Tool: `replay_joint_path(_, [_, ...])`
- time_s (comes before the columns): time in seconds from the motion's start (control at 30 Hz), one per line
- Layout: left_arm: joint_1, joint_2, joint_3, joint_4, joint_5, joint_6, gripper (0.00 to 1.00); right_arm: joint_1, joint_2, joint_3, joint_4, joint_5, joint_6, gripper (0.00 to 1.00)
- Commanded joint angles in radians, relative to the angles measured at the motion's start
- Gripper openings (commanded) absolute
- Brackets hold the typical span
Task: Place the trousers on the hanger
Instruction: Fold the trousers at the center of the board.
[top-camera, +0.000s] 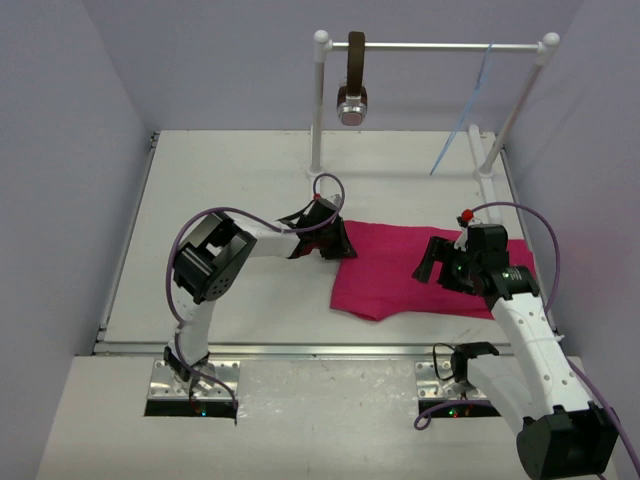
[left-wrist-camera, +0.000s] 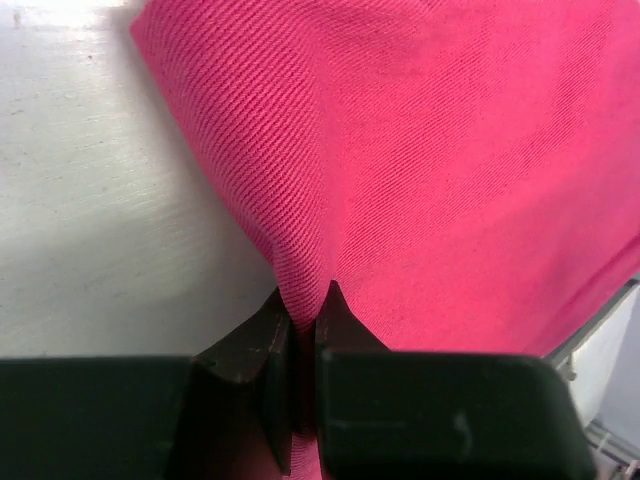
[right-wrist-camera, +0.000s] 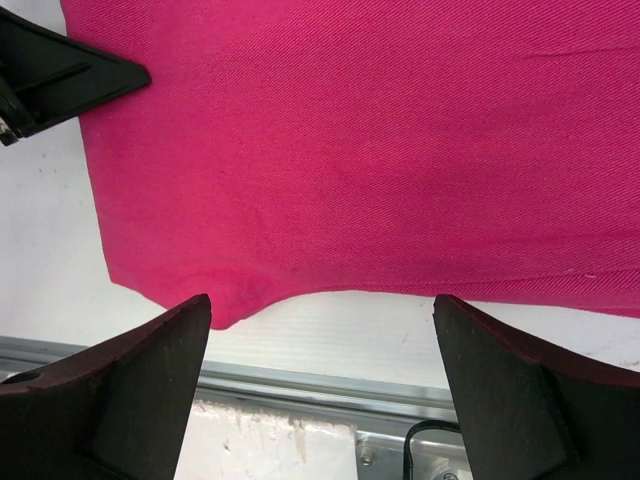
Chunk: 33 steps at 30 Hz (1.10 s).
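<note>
The magenta trousers (top-camera: 400, 275) lie flat on the white table, right of centre. My left gripper (top-camera: 341, 240) is at their left edge, shut on a pinched fold of the cloth; the left wrist view shows the fold of trousers (left-wrist-camera: 430, 150) rising between the closed fingertips of the gripper (left-wrist-camera: 305, 300). My right gripper (top-camera: 428, 263) hovers over the right part of the trousers, open and holding nothing. In the right wrist view the open gripper (right-wrist-camera: 320, 300) frames the near hem of the trousers (right-wrist-camera: 350, 150). The pale blue hanger (top-camera: 465, 115) hangs from the rail at the back right.
A white rail rack (top-camera: 435, 46) stands at the back of the table, with a brown strap and round metal end (top-camera: 352, 98) hanging from it on the left. A metal strip (top-camera: 300, 348) runs along the table's near edge. The left gripper's finger (right-wrist-camera: 60, 75) shows in the right wrist view.
</note>
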Motion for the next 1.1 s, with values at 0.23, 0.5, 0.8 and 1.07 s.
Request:
replay_joint_path(0.23, [0.195,-0.451,-0.209,-0.515,-0.615,-0.05,0.0,0.08,0.185,-0.027,0.164,-0.001,0.023,0.9])
replay_joint_path(0.5, [0.288,-0.554,-0.223,-0.639,-0.687,0.084,0.02,0.138,0.256,0.05,0.262,0.026,0.041,0.91])
replay_joint_path(0.8, [0.313,-0.509,-0.175,-0.653,-0.666,0.125,0.84,0.147,0.586,0.257,0.318,-0.001,0.003,0.81])
replay_joint_path(1.07, [0.314,-0.622,-0.187,-0.68,-0.643,0.123,1.0,0.146,0.822,0.378,0.312,0.028,-0.038,0.74])
